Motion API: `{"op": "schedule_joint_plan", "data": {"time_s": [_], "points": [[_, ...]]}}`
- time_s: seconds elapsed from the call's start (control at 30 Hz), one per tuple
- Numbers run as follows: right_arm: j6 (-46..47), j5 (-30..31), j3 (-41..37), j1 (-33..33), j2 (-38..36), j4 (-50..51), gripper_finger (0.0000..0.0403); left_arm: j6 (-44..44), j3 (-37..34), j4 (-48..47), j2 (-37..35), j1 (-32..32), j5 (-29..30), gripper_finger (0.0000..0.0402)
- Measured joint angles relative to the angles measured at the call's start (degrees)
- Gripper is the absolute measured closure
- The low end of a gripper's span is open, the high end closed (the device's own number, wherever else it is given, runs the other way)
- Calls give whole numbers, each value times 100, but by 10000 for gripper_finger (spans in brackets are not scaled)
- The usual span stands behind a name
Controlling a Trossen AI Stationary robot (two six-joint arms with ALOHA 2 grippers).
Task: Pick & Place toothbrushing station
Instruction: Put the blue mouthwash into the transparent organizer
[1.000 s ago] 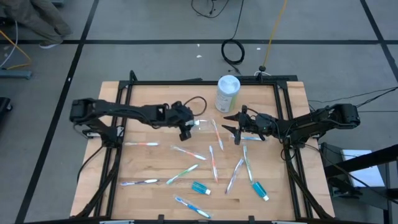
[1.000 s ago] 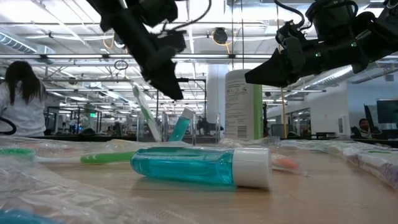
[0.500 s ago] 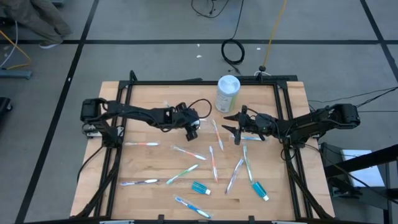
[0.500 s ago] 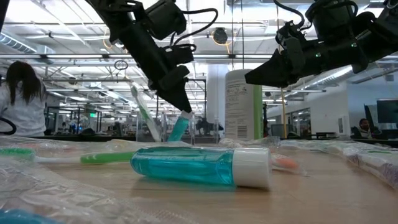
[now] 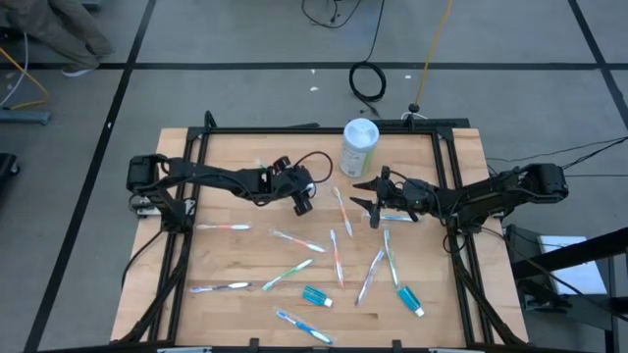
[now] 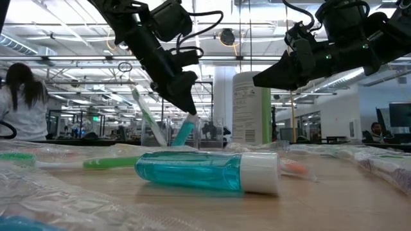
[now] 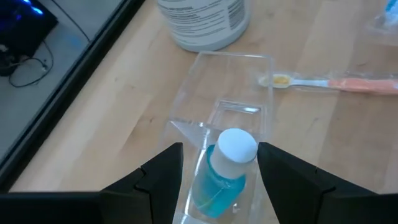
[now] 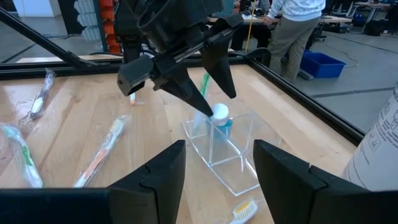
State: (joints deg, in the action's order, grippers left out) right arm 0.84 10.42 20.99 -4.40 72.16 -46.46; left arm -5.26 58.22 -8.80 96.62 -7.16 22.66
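Inside the clear, boxy plastic cup (image 7: 231,124) stands a translucent blue toothpaste tube (image 7: 221,177) with a round white cap, near the white cylindrical canister (image 5: 359,147). Above the cup hangs the left gripper (image 7: 219,165), its dark wedge-shaped fingers spread wide around the tube. Beside the canister, the right gripper (image 5: 371,204) waits open over pale wood.

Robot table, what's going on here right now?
The left gripper hangs open just above a clear cup holding a blue toothpaste tube and a green toothbrush. The right gripper waits open nearby. More toothbrushes and tubes lie scattered on the table.
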Motion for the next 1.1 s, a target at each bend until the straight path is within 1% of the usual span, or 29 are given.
{"op": "schedule_joint_plan", "data": {"time_s": [0.17,0.6,0.8,1.0,1.1], "points": [[0,-1,0,-1,0,0,222,24,0,-2,-2,-20,316,188],[0,-1,0,2,0,0,222,-94,3,-23,-2,-418,347,188],[0,-1,0,-1,0,0,222,-90,7,-153,-2,-446,344,188],[0,-1,0,-1,0,2,222,-126,9,-167,-279,-402,343,188],[0,0,0,1,0,2,222,-129,9,27,-420,-400,335,188]]}}
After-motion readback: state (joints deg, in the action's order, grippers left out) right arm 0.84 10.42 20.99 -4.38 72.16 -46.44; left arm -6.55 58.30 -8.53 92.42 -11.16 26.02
